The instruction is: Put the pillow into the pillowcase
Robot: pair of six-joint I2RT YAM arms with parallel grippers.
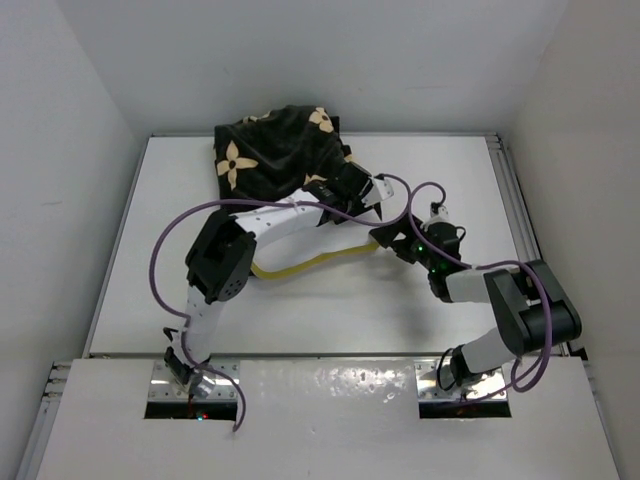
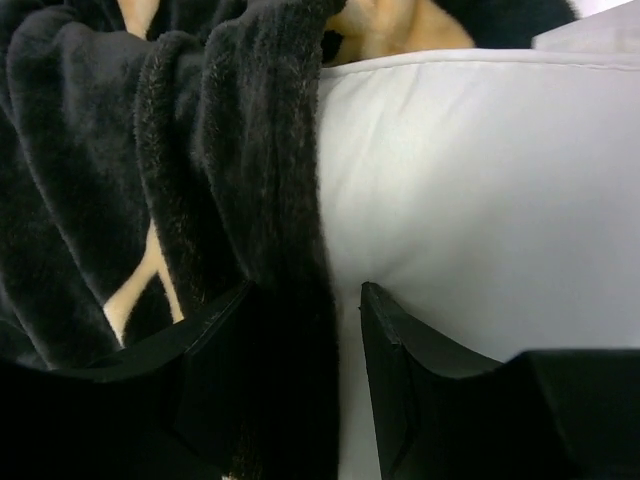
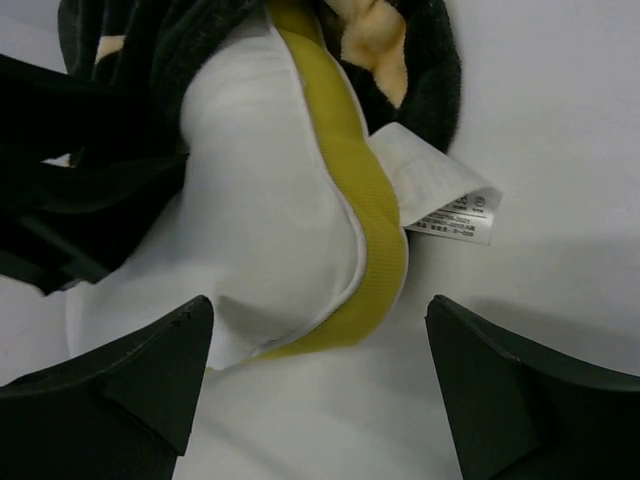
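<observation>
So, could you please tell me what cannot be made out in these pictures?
Top view: most of the pillow is hidden under the left arm and the pillowcase.
Left wrist view: the pillowcase's full outline is cut off by the frame edges.
Right wrist view: the label has print too small to read.

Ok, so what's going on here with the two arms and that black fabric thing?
Two robot arms are stuffing a white pillow into a black flowered pillowcase. The pillow is partly inside, its yellow-banded end sticking out. The left gripper sits at the case's hem, jaws apart with the fabric edge between them. The right gripper is open around the exposed end, not gripping it.
</observation>
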